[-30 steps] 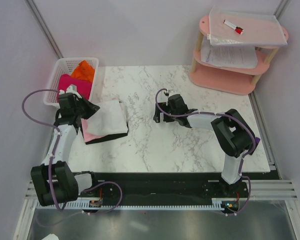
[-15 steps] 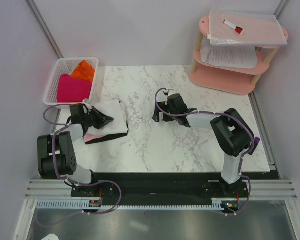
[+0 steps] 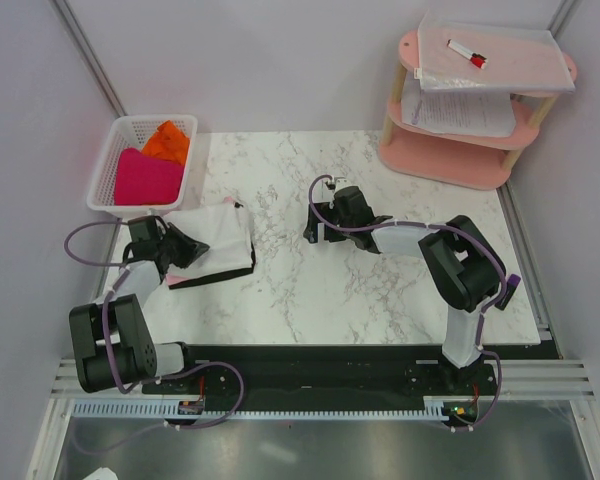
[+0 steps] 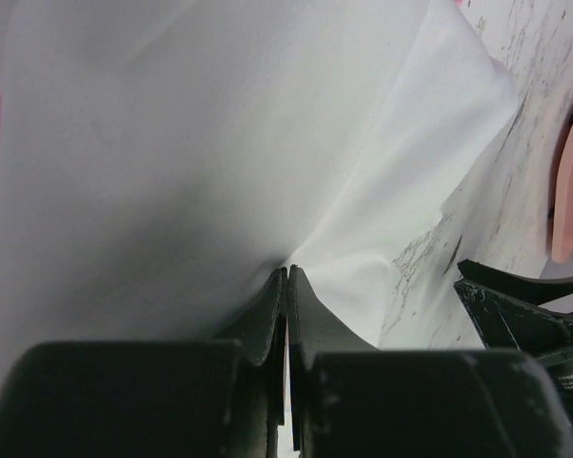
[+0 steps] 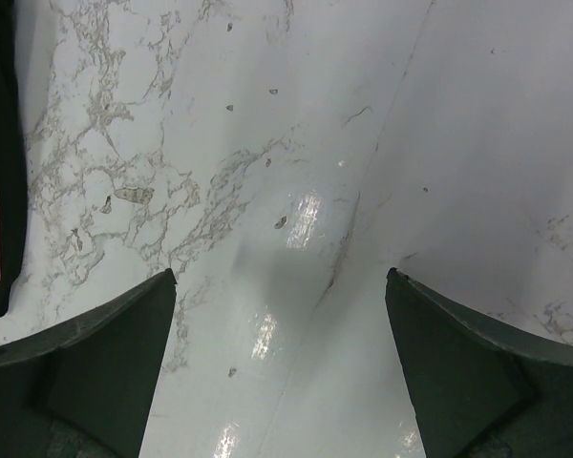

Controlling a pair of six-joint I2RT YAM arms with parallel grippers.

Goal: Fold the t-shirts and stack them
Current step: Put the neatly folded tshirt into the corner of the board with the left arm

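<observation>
The left gripper [image 4: 286, 279] was shut, holding nothing, over the white t-shirt [image 3: 220, 233], which lay atop the pink t-shirt [image 3: 183, 270] at the table's left side. The right gripper [image 5: 279, 277] stood wide open, holding nothing, above the marble table [image 3: 310, 290] near its centre.

One high, two close.
Top looks down on the whole white marble table [image 3: 300, 290]; left wrist hugs the soft white cloth t-shirt [image 4: 220, 143]; right wrist faces marble.
</observation>
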